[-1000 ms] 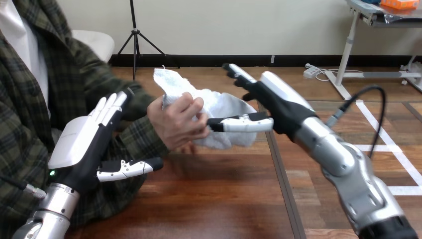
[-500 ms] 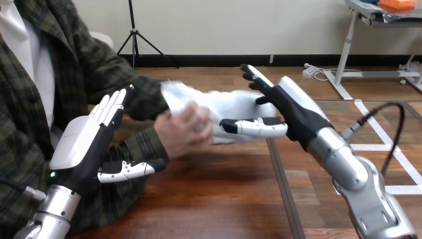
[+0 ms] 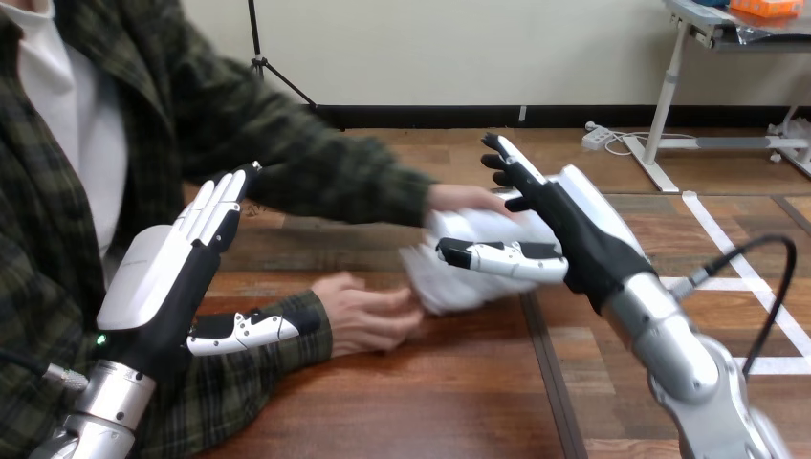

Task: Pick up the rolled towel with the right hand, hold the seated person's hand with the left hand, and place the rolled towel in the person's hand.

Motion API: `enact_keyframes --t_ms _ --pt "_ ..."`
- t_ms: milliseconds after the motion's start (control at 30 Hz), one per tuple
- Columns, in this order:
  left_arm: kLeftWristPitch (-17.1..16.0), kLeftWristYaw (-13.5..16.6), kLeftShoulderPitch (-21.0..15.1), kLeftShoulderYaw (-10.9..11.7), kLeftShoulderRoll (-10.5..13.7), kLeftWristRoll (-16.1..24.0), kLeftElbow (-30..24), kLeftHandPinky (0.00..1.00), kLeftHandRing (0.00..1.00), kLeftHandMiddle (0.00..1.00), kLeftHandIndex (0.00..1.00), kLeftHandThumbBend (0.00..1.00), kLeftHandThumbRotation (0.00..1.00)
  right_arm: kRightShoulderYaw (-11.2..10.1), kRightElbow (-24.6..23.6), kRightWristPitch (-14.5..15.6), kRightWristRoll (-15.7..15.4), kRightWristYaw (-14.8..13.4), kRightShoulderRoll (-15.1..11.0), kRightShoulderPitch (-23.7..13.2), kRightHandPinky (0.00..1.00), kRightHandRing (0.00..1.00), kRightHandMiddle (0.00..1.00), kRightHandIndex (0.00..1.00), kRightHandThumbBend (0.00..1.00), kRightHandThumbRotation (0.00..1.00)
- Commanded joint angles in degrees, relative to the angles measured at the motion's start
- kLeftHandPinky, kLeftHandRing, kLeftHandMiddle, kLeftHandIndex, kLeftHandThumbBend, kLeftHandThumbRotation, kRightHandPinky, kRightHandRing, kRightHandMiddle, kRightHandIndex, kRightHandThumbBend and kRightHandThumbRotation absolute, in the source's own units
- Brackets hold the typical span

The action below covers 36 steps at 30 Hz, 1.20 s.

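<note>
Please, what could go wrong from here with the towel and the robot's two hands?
1. The right hand has straight fingers, so the towel seems not gripped; it may drop onto the table.
2. The person's hand on the towel lies near those fingers; closing might pinch it.
3. The left hand is open, apart from the person's hand on the table, so that hold is not yet made.
</note>
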Motion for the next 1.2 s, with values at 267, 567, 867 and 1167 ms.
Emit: enact_keyframes --t_ms 267,567,867,1167 --pt "-3.8 0.1 -0.7 0.7 0.3 -1.1 -2.2 0.9 1.0 1.0 1.0 1.0 0.75 -2.7 -6.3 -3.8 2.4 -3.5 0.4 4.5 0.85 0.93 0.95 1.0 1.0 0.63" --pt "-9.0 -2.0 -0.4 0.4 -0.5 -3.8 -0.9 0.95 1.0 1.0 1.0 1.0 0.76 -3.2 -8.6 -4.8 3.6 -4.2 0.7 8.7 0.82 0.93 0.95 1.0 1.0 0.66" --pt "-14.3 -10.0 0.2 -0.3 -2.6 -13.1 1.4 0.99 1.0 1.0 1.0 1.0 0.75 -3.6 -9.0 -7.9 5.1 -5.6 1.6 12.4 0.83 0.93 0.95 1.0 1.0 0.67" --pt "-15.4 -24.3 1.4 -1.5 -6.1 -28.9 2.0 1.0 1.0 1.0 1.0 1.0 0.74 -4.0 -7.0 -13.6 7.8 -6.6 3.2 15.2 0.86 0.95 0.95 0.99 1.0 0.68"
